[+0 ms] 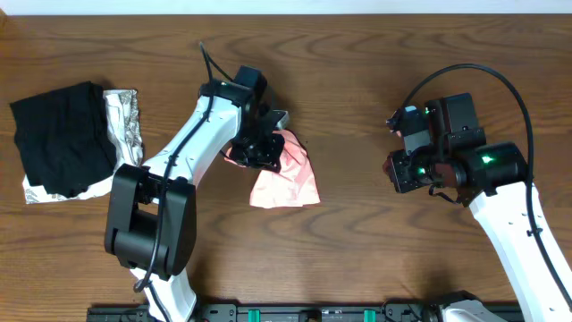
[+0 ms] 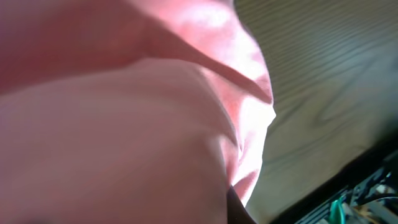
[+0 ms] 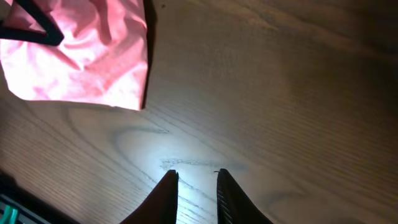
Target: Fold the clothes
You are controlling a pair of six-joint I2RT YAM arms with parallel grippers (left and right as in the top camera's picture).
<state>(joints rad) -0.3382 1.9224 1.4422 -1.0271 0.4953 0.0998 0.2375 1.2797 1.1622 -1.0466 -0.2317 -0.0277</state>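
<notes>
The clothes are a salmon-pink T-shirt [image 1: 288,179], bunched into a small folded heap at the table's middle. My left gripper [image 1: 257,150] is over its upper left corner and shut on the fabric. In the left wrist view the pink cloth [image 2: 155,112] fills about the left two thirds of the frame, and only one dark fingertip [image 2: 239,210] shows at the bottom. My right gripper [image 1: 395,172] hovers off to the shirt's right, well apart from it. Its fingers [image 3: 196,174] stand a little apart over bare wood with nothing between them. The shirt [image 3: 81,56] lies at that view's top left. No lettering shows.
A black folded garment [image 1: 63,139] lies at the far left on a silvery-white patterned cloth [image 1: 125,121]. A black rail [image 1: 313,313] runs along the table's front edge. Bare wood [image 1: 357,80] lies between the shirt and the right arm.
</notes>
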